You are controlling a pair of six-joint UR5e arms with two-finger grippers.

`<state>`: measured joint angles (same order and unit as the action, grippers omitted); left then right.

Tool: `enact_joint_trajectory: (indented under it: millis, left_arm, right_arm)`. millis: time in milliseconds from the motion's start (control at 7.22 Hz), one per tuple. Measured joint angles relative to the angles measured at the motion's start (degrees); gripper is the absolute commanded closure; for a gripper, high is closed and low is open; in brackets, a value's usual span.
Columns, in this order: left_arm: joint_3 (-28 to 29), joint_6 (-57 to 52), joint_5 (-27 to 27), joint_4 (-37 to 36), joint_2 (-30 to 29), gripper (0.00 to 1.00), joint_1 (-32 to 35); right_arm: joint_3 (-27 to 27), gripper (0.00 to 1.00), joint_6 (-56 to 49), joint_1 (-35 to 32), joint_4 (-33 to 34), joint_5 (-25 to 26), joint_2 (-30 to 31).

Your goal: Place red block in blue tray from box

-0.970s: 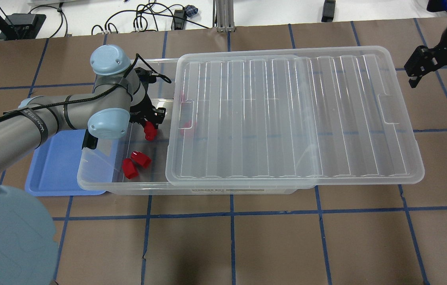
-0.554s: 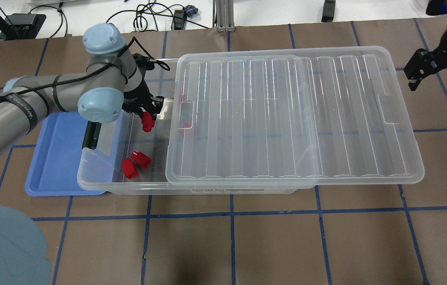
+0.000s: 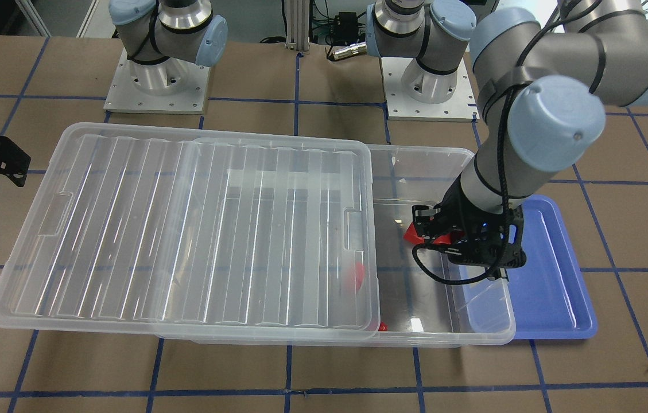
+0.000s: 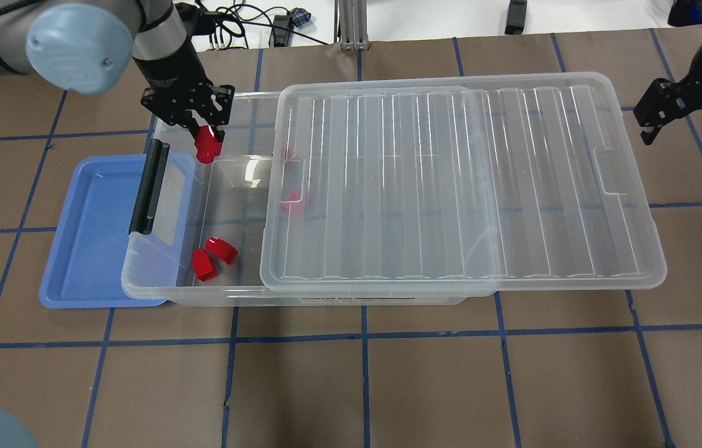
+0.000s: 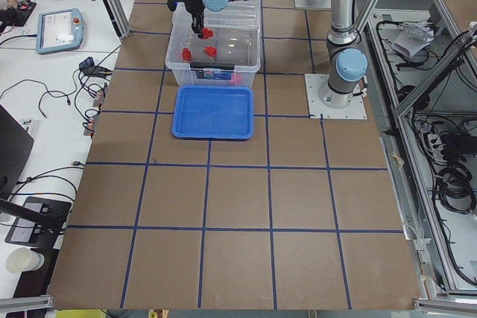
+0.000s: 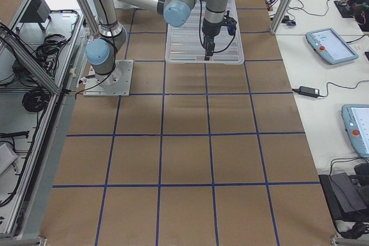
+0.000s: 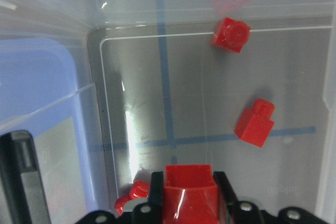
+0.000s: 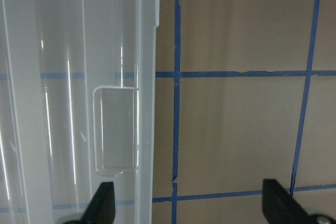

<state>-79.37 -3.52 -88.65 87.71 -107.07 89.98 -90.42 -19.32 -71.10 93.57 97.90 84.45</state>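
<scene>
Brown paper-covered table (image 4: 388, 386) with a blue tape grid, cables on the white bench beyond. The clear box (image 4: 326, 300) sat mid-table with its ribbed lid (image 4: 450, 186) slid off toward the end away from the latch, so the latch end stood open.

Change over the last second: my left gripper (image 4: 199, 127) had been low inside the box's open end; now it had risen and shifted toward the box's far wall. The red block (image 4: 206, 145) came up with it, pinched between my left fingers, which were pressed against its sides. In the left wrist view the box floor lay well below the block, so it was clear of the floor. Two other red pieces (image 4: 214, 258) by the box's near wall had not moved. Another red piece (image 4: 293, 199) was dimly visible under the lid edge.

My right gripper (image 4: 686, 121) hovered beyond the box's lidded end, fingers spread, holding nothing, barely shifted.

Judgement: pick done, lift underway. What was left was the carry over the black latch bar (image 4: 148, 186) to the blue tray (image 4: 96, 236), which lay at the box's latch end, partly under its overhanging rim. The tray held nothing yet. Risk: clipping the latch end on the way across.
</scene>
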Motion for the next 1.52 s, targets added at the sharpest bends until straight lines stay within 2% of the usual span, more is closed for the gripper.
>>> enact_joint_trajectory:
  millis: [277,554,693,831,970,1247,1524]
  left_arm:
    - [3.74,-1.86,-0.73,4.94,1.96,0.74,-0.57]
    - [3.89,-10.22,-2.3,5.6,2.2,0.76,-5.22]
    - [3.76,-15.61,-2.4,5.55,1.66,0.88,-9.24]
    - [3.33,-21.02,-2.47,5.54,0.98,0.91,-12.81]
    - [2.19,-25.15,-2.93,5.32,0.31,0.99,-15.54]
    - [-3.41,-31.38,-3.35,-0.82,-1.7,1.0,-20.93]
    - [-12.02,-32.89,-3.3,-12.41,-3.86,1.0,-24.0]
  right_arm:
    - [-0.04,0.0,0.06,0.0,-0.68,-0.06,-0.05]
    - [-0.12,0.0,0.09,0.0,-0.92,-0.07,-0.13]
    - [-0.16,0.0,0.13,0.0,-1.0,-0.08,-0.15]
    - [-0.26,0.0,0.15,0.0,-1.04,-0.07,-0.11]
    - [-0.39,0.0,0.16,0.0,-1.04,-0.07,-0.04]
    - [-0.52,0.0,0.18,0.0,-1.02,-0.07,0.0]
    - [-0.54,0.0,0.26,0.0,-1.02,-0.07,0.01]
